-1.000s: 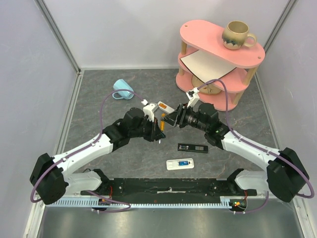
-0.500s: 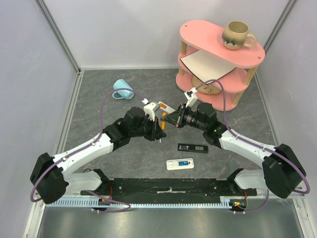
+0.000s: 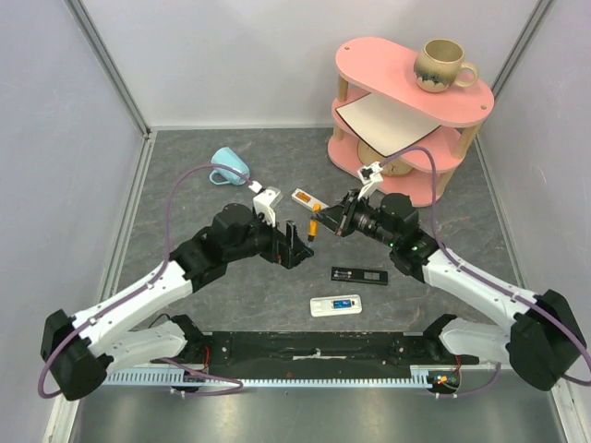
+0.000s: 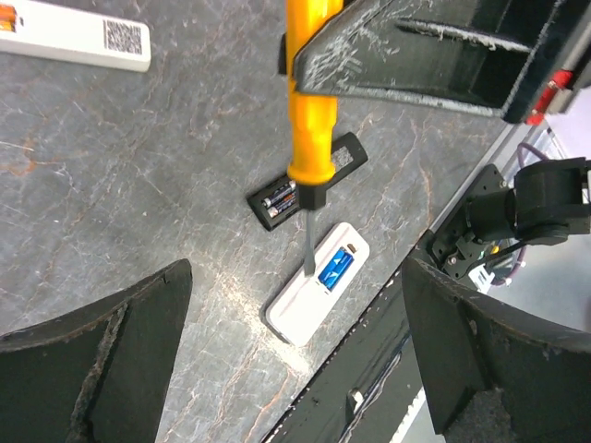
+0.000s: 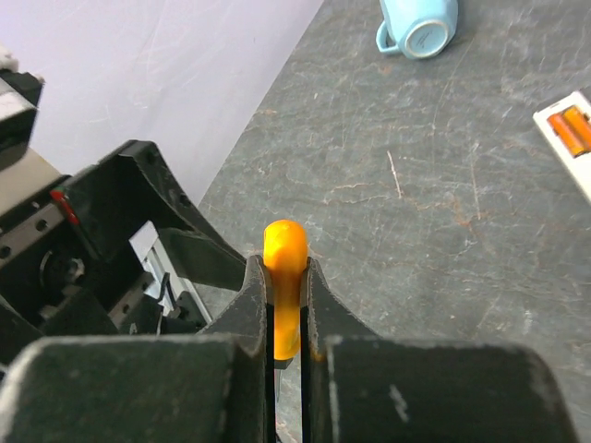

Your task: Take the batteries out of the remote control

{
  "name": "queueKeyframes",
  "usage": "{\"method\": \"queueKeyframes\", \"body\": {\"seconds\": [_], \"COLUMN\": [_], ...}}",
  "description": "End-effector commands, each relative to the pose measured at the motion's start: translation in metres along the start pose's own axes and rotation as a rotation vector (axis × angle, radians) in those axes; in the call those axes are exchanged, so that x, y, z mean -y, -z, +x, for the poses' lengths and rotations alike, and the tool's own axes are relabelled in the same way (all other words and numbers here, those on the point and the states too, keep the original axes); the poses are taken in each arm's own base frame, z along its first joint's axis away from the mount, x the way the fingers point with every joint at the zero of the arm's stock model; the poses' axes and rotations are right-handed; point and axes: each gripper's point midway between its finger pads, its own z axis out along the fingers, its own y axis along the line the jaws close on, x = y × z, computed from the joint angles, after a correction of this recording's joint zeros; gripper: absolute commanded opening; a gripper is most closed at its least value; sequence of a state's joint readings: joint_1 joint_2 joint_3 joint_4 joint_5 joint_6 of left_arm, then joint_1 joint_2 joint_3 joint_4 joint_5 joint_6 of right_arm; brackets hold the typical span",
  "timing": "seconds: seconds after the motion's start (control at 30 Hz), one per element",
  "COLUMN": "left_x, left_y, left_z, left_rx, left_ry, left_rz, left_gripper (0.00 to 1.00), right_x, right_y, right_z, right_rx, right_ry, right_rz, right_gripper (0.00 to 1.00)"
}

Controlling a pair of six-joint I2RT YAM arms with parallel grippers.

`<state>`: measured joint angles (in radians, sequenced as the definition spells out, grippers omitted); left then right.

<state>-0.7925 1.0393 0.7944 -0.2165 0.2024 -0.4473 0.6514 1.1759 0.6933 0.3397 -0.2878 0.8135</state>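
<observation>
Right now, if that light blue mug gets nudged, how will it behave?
The mug lies on its side, so it would probably roll a little before its handle stops it. It looks rigid and glossy, so perhaps slippery to grip.

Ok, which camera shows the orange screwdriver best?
Left wrist: the screwdriver shows handle and metal shaft, held in the right gripper. Right wrist shows only its clamped handle end; top external, a small orange sliver.

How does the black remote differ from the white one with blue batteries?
The black remote is slimmer and longer and holds dark batteries. The white remote is stubbier and holds blue batteries. Both lie flat and uncovered, with batteries still inside.
</observation>
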Motion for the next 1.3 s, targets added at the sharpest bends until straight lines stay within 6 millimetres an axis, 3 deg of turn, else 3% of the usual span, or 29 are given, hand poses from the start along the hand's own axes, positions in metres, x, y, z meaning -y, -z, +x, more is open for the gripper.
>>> {"method": "queueKeyframes", "body": {"seconds": [0.0, 0.2, 0.4, 0.6, 0.7, 0.73, 0.93, 1.27], "left_x": [0.001, 0.003, -0.007, -0.005, 0.005, 0.017, 0.032, 0.02], "left_y": [0.019, 0.027, 0.004, -0.027, -0.037, -0.041, -0.066, -0.096], "left_z": [-0.01, -0.005, 0.034, 0.076, 0.097, 0.103, 0.139, 0.158], "left_rx": [0.088, 0.153, -0.06, -0.204, -0.243, -0.241, -0.293, -0.309], "left_ry": [-0.082, -0.113, -0.179, -0.237, -0.304, -0.34, -0.493, -0.601], "left_rz": [0.004, 0.05, 0.07, 0.086, 0.109, 0.138, 0.1, 0.021], "left_gripper": [0.99, 1.0, 0.99, 0.99, 0.99, 0.99, 0.99, 0.91], "right_x": [-0.014, -0.026, -0.027, -0.005, 0.014, 0.019, 0.045, 0.061], "right_y": [0.023, 0.053, 0.063, 0.071, 0.076, 0.077, 0.077, 0.086], "right_z": [-0.019, -0.033, -0.038, -0.035, -0.034, -0.031, -0.017, -0.013], "right_rx": [0.071, 0.13, 0.121, 0.126, 0.125, 0.113, 0.064, 0.054], "right_ry": [0.15, 0.275, 0.3, 0.291, 0.285, 0.28, 0.246, 0.234], "right_rz": [-0.068, -0.084, -0.05, 0.048, 0.13, 0.15, 0.203, 0.231], "right_gripper": [0.0, 0.0, 0.0, 0.0, 0.0, 0.0, 0.0, 0.0]}}
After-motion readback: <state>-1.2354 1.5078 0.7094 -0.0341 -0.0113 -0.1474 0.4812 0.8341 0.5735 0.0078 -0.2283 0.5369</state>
